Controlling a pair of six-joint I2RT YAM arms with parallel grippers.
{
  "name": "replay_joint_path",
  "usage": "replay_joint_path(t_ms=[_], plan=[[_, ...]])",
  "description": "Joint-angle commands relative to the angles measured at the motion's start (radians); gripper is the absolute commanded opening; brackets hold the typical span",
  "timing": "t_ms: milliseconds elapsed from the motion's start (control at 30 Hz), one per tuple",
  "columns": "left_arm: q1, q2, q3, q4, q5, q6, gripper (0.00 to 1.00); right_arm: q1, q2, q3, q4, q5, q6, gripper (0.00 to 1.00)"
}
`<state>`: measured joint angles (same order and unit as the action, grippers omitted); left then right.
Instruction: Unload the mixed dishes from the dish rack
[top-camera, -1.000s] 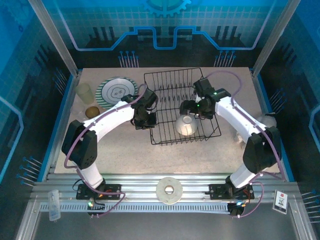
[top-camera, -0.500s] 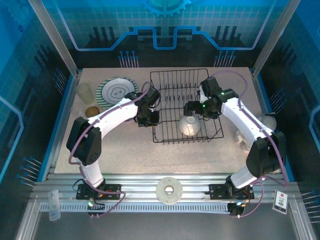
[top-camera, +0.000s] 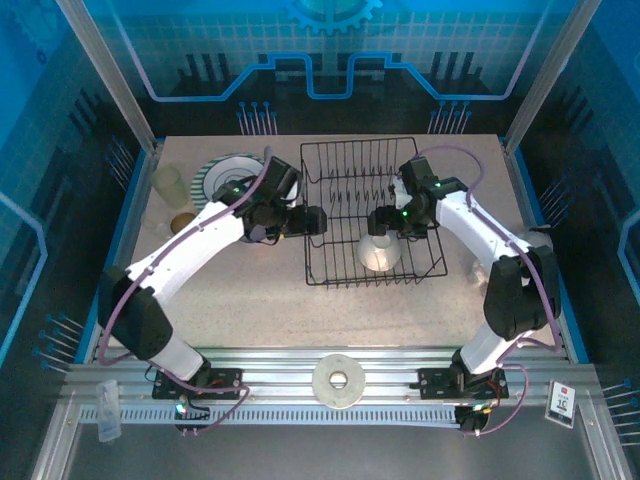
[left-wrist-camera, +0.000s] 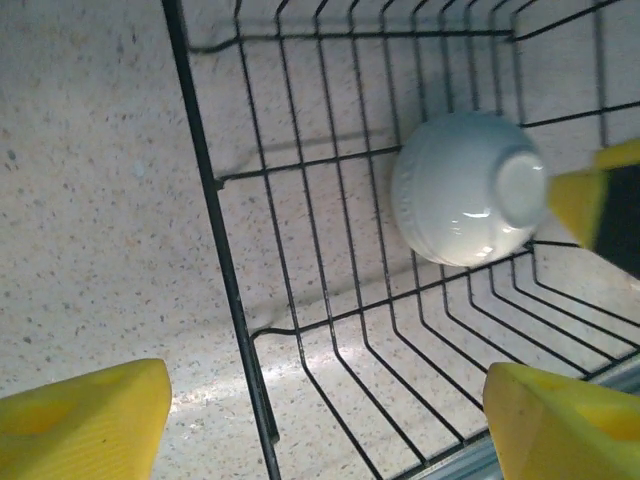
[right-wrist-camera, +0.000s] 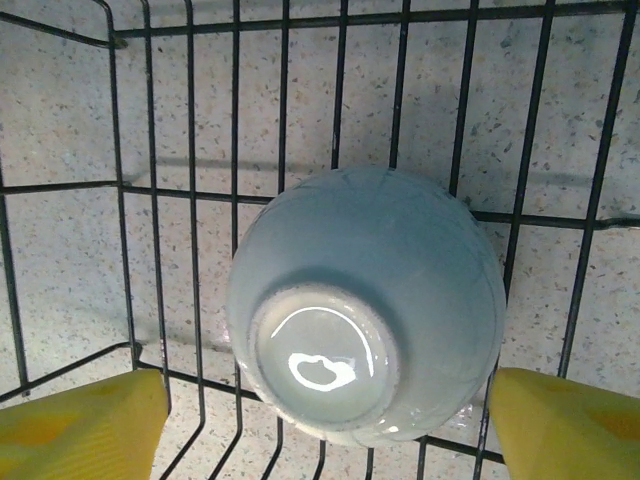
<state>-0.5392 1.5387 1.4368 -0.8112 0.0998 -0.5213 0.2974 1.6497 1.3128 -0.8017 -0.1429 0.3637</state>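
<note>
1. Left arm (top-camera: 190, 255) and right arm (top-camera: 480, 235): rounded white shells, black joint housings.
2. A purple cable (top-camera: 450, 153) loops along each arm.
3. A small green light glows on the right arm's black wrist.
4. Left tool (left-wrist-camera: 320, 420): blunt, yellow, wedge-shaped fingers (left-wrist-camera: 85, 425).
5. Right tool (right-wrist-camera: 322, 420): matching yellow fingers (right-wrist-camera: 570, 425).
6. Black base blocks (top-camera: 195, 378).

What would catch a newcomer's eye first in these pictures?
An upside-down cream bowl sits in the black rack at mid-table. The right gripper hangs open above the bowl, and the left gripper is open at the rack's left wall.
</note>
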Motion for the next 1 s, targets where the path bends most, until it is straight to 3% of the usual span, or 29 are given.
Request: replay_joint_path(t_ms=[0, 200, 500, 733, 967], plan=[[0.004, -0.047, -0.034, 0.036, 0.057, 0.013, 0.9, -0.024, 0.003, -0.028, -0.015, 0.009, -0.003, 0.8], [0.002, -0.075, -0.059, 0.063, 0.11, 0.001, 0.94, -0.033, -0.014, -0.099, 0.035, -0.008, 0.042, 0.74], [0.001, -0.025, -0.018, 0.079, 0.206, -0.022, 0.86, -0.031, 0.045, -0.081, 0.091, -0.002, 0.098, 0.58], [-0.018, 0.001, -0.003, 0.1, 0.23, -0.029, 0.87, -0.03, 0.143, -0.008, 0.123, 0.005, 0.127, 0.45], [-0.023, 0.008, -0.015, 0.12, 0.247, -0.036, 0.89, -0.035, 0.091, 0.011, 0.115, 0.001, 0.14, 0.46]])
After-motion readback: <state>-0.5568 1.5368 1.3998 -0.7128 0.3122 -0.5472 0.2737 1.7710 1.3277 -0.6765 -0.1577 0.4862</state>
